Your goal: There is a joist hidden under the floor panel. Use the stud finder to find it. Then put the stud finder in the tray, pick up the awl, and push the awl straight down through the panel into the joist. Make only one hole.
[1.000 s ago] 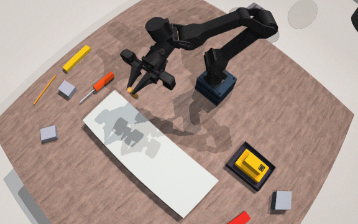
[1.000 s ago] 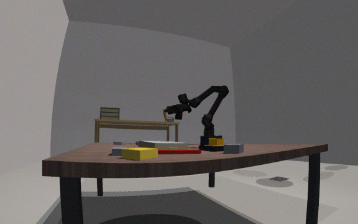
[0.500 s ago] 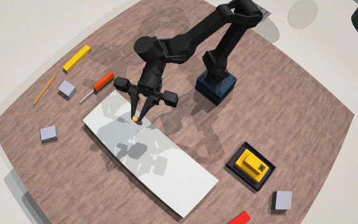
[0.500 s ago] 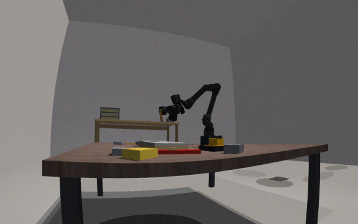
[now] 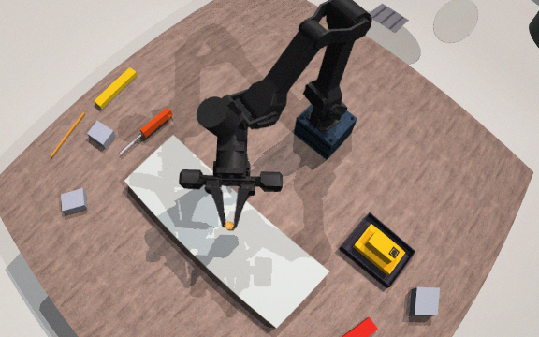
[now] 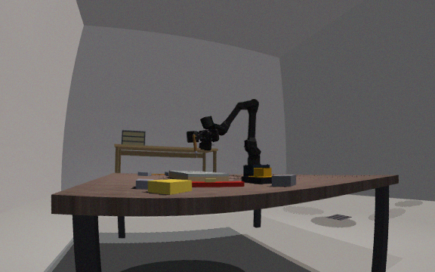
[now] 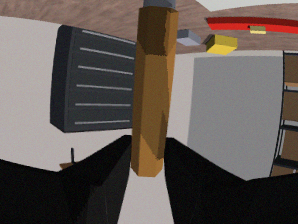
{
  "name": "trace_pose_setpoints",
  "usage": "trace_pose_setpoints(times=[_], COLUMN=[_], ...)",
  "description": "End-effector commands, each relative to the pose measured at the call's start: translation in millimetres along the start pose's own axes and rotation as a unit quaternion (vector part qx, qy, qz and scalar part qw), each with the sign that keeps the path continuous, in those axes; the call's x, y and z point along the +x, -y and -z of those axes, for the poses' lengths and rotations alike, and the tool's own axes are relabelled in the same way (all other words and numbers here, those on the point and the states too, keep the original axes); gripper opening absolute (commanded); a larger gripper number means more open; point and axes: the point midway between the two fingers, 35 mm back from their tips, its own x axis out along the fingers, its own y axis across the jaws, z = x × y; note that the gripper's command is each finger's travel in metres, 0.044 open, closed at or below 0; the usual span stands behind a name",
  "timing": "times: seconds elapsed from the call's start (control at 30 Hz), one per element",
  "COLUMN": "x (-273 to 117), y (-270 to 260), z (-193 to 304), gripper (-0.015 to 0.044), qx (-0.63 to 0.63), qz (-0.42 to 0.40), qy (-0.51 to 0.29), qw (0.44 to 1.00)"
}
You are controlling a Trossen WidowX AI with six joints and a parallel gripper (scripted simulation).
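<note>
My gripper (image 5: 230, 225) (image 7: 148, 144) is shut on the awl (image 5: 229, 226) (image 6: 195, 143) (image 7: 152, 90) by its orange-brown wooden handle. In the exterior view the awl hangs nearly upright, point down, well above the panel. The pale floor panel (image 5: 293, 276) (image 6: 198, 176) lies on the table under the gripper, partly in the arm's shadow. The joist is hidden. The yellow stud finder (image 5: 379, 248) (image 6: 263, 172) sits in the dark tray (image 5: 388, 284) (image 6: 257, 180), right of the panel in the top view. The awl's tip is out of view in the wrist view.
An orange-red screwdriver (image 5: 156, 123), a yellow bar (image 5: 115, 88), a thin orange stick (image 5: 67, 135) and two grey blocks (image 5: 101, 134) (image 5: 74, 201) lie left of the panel. Another grey block (image 5: 426, 301) and a red bar (image 5: 362, 329) lie near the tray.
</note>
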Motion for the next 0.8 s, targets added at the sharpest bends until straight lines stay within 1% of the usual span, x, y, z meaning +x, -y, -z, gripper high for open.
trace_pose_setpoints(times=[0.0, 0.77], x=[15, 19], y=[9, 9], z=[-2, -12], gripper=[0.0000, 0.0000], qx=[-0.002, -0.002], qz=[0.027, 0.029], qy=[-0.002, -0.002], qw=[1.000, 1.000])
